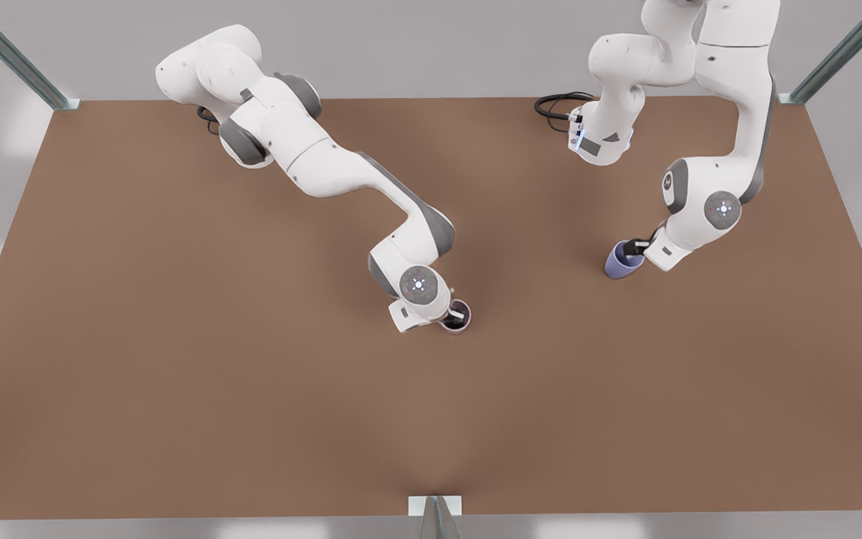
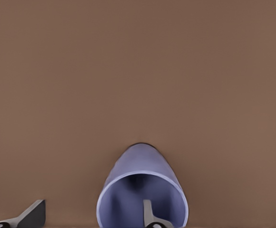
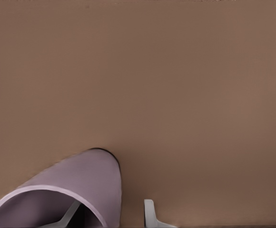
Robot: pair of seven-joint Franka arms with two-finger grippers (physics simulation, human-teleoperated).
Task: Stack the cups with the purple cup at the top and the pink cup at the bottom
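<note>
The purple cup [image 1: 620, 262] [image 2: 140, 175] stands on the brown table at the front view's right. My left gripper [image 1: 634, 247] [image 2: 90, 216] is open at its mouth, one finger inside the cup and the other outside, astride the rim. The pink cup [image 1: 459, 317] [image 3: 81, 178] stands near the table's middle. My right gripper [image 1: 456, 317] [image 3: 110, 216] is open over it in the same way, one finger inside and one outside, with a small gap between the outer finger and the wall. The right arm's wrist hides part of the pink cup in the front view.
The brown table [image 1: 176, 337] stretches wide around both cups. Metal frame posts [image 1: 19, 60] stand at the back corners, and a bracket [image 1: 435, 507] sits at the front edge's middle. Black cables [image 1: 558, 105] lie near the back.
</note>
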